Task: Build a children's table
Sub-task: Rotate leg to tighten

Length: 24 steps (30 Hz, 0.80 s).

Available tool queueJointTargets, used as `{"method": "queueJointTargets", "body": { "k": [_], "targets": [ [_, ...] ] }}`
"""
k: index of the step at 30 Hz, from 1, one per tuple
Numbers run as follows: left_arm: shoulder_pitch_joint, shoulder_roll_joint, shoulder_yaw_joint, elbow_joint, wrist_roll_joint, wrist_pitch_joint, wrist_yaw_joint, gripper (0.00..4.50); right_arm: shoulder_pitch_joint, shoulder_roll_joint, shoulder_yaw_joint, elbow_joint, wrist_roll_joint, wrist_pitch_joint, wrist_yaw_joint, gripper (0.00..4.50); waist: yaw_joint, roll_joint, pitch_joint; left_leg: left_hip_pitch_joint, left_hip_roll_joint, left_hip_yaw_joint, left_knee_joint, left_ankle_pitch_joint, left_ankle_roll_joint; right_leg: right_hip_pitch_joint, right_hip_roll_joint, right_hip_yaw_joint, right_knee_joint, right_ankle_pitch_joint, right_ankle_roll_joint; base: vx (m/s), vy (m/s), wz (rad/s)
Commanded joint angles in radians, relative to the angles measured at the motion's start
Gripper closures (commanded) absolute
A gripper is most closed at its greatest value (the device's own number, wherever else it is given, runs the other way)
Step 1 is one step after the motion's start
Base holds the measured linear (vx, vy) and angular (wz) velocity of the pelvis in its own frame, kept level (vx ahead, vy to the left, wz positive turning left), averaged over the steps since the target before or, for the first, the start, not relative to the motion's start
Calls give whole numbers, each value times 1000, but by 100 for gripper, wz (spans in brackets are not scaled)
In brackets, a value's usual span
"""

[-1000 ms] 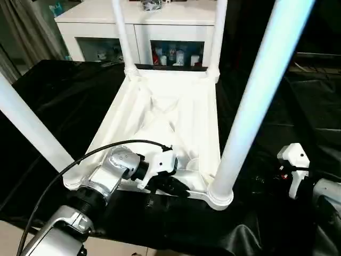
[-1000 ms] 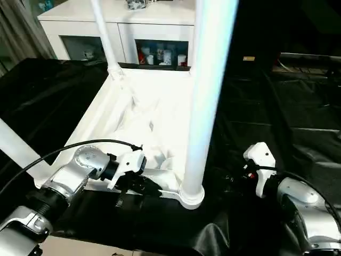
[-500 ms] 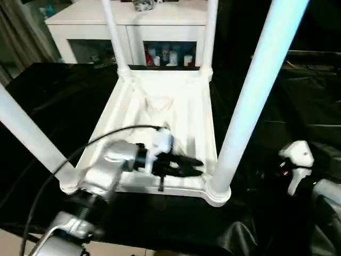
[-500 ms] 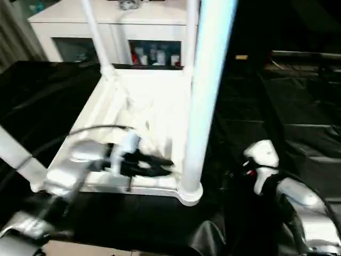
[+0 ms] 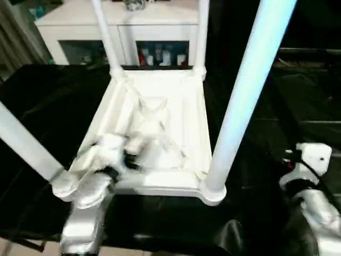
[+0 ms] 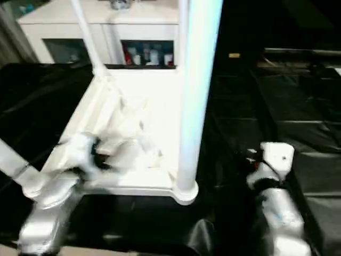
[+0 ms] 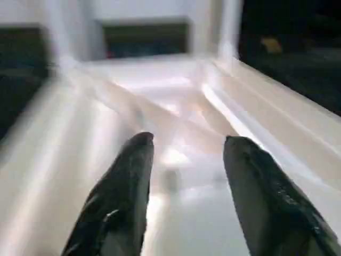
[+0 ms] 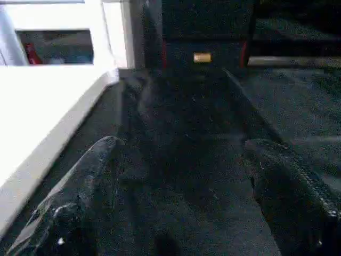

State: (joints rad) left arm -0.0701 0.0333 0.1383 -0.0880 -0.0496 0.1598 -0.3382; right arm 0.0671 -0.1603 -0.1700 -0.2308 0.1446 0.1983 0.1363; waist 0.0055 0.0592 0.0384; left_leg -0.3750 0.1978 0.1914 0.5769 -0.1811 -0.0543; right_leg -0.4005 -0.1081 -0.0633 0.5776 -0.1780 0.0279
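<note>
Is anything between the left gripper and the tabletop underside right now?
Nothing visible. The left gripper is open, its fingers over the ribbed underside of the tabletop, with only bare white plastic ahead of them. The near right leg stands off to its side at the corner, not in its path.

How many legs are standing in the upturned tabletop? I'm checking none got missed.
4: near right leg, near left leg, far left leg, far right leg, one at each tabletop corner.
</note>
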Motion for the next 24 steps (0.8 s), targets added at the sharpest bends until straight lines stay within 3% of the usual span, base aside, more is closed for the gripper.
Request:
{"method": "queueJointTargets", "body": {
  "k": [1,2,3,5,7,8,11,13,14,16,17,18,19,20,21,22,23,24],
  "targets": [
    [1,-13,16,-44,-38,-26,15,192,-10,0,53,6,-16,23,17,75,9,-20,-47,4,21,-15,-76,-331,32,30,-17,23,-89,-417,-90,0,0,0],
    [4,-6,2,-34,-33,-24,18,192,-11,5,87,40,-32,12,27,75,9,-29,-45,3,21,-15,-77,-350,28,26,-16,24,-91,-424,-86,0,0,0],
    [5,-2,-5,-35,-24,-9,24,192,-12,9,92,43,-38,14,21,75,12,-22,-46,5,21,-17,-78,-356,20,25,-15,25,-88,-409,-84,0,0,0],
    [22,1,-42,-66,2,0,28,192,9,27,94,32,-30,59,0,75,17,-20,-47,5,22,-17,-79,-353,13,25,-13,29,-85,-369,-79,0,0,0],
    [23,-5,-43,-73,9,-4,39,192,12,36,97,20,-33,74,-11,75,30,-21,-52,9,24,-15,-77,-327,7,25,-13,33,-79,-304,-86,0,0,0],
    [29,-10,-52,-62,26,-27,48,192,13,34,102,21,-50,73,-16,75,33,-25,-53,8,23,-14,-75,-308,9,26,-10,35,-74,-254,-95,0,0,0],
    [38,-21,-76,-65,39,-15,63,192,12,30,107,4,-62,83,-22,75,34,-26,-56,1,21,-14,-71,-256,22,32,-12,36,-67,-183,-108,0,0,0],
    [32,-20,-81,-63,39,-5,62,192,8,26,108,-2,-59,91,-24,75,34,-28,-62,-14,14,-10,-55,-101,60,28,-8,34,-55,-14,-145,0,0,0],
    [17,-13,-83,-48,32,-13,65,192,0,21,111,0,-62,93,-23,75,36,-24,-73,-24,1,-4,-32,68,145,16,2,23,-40,178,-204,0,0,0],
    [6,-6,-83,-31,35,-19,72,192,-5,20,114,5,-66,89,-22,75,35,-23,-80,-32,-2,-4,-23,85,193,10,0,19,-40,187,-231,-30,14,-1],
    [1,-3,-83,-20,37,-22,78,192,-7,20,114,8,-68,88,-23,75,35,-18,-86,-36,-2,-4,-14,70,225,4,0,15,-46,138,-244,-60,28,-2],
    [-4,1,-79,-8,35,-26,77,192,-13,18,116,9,-73,86,-24,75,31,-15,-72,-35,3,0,-26,-67,221,-4,-1,10,-70,-51,-234,-76,23,-1],
    [-5,3,-78,-4,34,-28,76,192,-15,16,117,9,-75,85,-24,75,27,-17,-64,-27,6,0,-35,-183,193,-3,-2,6,-82,-204,-211,-78,8,-2],
    [-6,6,-78,1,34,-37,72,192,-20,14,118,5,-78,84,-23,75,17,-17,-46,-2,10,-6,-42,-414,100,-10,-6,-1,-104,-516,-123,-78,8,-2],
    [-4,6,-82,0,35,-42,69,192,-23,12,115,6,-77,84,-22,75,1,-17,-33,12,8,-20,-50,-547,17,-14,-1,-14,-123,-691,-20,-70,13,-9],
    [-3,5,-83,0,35,-44,68,192,-25,11,114,7,-77,84,-22,75,-4,-18,-30,17,8,-26,-54,-589,-9,-15,2,-21,-131,-720,16,-89,32,-9],
    [1,0,-85,0,32,-48,68,192,-29,7,112,16,-79,81,-20,75,-15,-18,-20,33,10,-34,-60,-664,-34,-17,7,-40,-154,-741,51,-89,32,-9],
    [10,-6,-90,3,31,-56,68,192,-31,2,109,33,-85,72,-21,75,-33,-31,-15,37,19,-46,-77,-725,-37,4,13,-59,-158,-691,50,-89,34,-4]
  ]
}}
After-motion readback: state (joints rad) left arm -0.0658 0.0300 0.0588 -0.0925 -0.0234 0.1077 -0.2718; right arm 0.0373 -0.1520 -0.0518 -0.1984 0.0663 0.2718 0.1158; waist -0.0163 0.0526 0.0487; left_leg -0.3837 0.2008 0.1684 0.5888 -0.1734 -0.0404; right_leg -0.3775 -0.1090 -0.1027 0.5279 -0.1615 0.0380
